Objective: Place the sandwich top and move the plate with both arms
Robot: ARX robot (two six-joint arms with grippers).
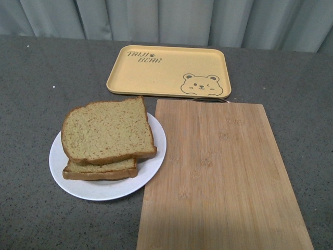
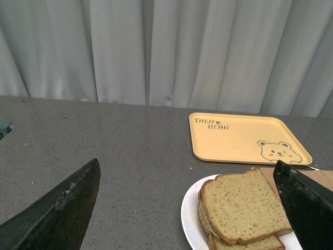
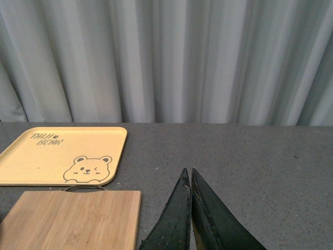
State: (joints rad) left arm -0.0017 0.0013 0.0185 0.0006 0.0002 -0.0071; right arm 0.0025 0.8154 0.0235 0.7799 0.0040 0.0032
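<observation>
Sandwich top (image 1: 107, 130) lies on the plate (image 1: 106, 190), stacked over a second slice (image 1: 99, 170) and skewed from it. Plate sits on the desk (image 1: 36, 94). Bamboo board (image 1: 218, 177) touches the plate's right edge. Yellow bear tray (image 1: 161, 70) lies beyond the plate, apart from it. Left fingers (image 2: 62, 208) spread wide, above the desk beside the plate. Right fingers (image 3: 208, 219) pressed together, holding nothing.

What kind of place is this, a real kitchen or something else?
Probably a staged food-preparation test bench, not a home kitchen: a grey curtain hangs behind a speckled grey table, which holds a wooden cutting board, a yellow bear tray and a white plate with stacked bread slices.
</observation>
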